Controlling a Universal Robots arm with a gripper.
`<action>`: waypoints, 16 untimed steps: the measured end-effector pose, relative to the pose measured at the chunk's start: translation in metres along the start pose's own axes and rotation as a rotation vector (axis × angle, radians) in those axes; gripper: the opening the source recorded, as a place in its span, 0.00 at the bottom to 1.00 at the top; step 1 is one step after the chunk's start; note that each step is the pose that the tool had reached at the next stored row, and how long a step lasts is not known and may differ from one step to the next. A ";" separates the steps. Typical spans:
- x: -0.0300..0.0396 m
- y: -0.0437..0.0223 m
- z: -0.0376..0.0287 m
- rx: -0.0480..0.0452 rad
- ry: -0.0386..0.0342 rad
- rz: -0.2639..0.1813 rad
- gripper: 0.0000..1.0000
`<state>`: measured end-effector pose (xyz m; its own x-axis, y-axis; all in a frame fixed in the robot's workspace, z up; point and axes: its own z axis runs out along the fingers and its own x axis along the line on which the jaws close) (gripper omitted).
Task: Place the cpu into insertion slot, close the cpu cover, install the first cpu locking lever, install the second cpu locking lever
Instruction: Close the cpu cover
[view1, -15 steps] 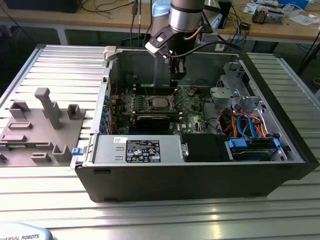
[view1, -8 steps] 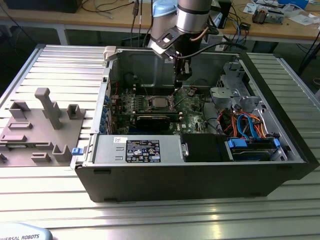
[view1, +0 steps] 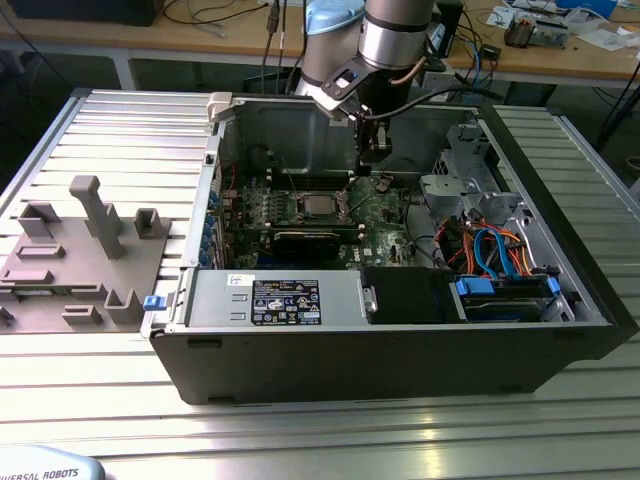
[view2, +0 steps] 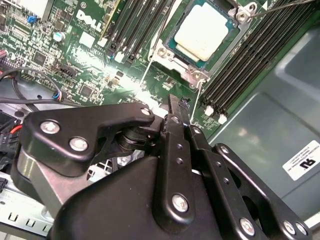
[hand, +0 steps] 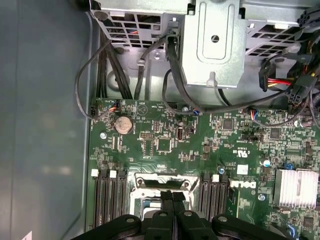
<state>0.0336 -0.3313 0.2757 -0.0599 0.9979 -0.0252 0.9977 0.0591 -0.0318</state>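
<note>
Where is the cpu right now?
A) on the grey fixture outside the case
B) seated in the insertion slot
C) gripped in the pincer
B: the cpu sits flat in the insertion slot on the green board, clear of the pincer.

Metal and matt black
The cpu (view2: 205, 30) has a dull pale metal top; the motherboard (hand: 200, 131) glossy green; the hand (hand: 173, 196) smooth matt black.

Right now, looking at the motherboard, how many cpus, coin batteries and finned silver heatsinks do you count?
cpu: 1
coin battery: 1
finned silver heatsink: 1
Total: 3
</note>
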 end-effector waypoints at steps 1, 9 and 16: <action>0.0000 0.0008 0.0001 0.0001 0.0001 0.000 0.11; -0.0006 0.0106 0.0007 0.0012 0.0002 0.000 0.11; -0.0015 0.0274 0.0021 0.0055 0.0004 0.000 0.11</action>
<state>0.0610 -0.3312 0.2727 -0.0600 0.9979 -0.0247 0.9976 0.0591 -0.0373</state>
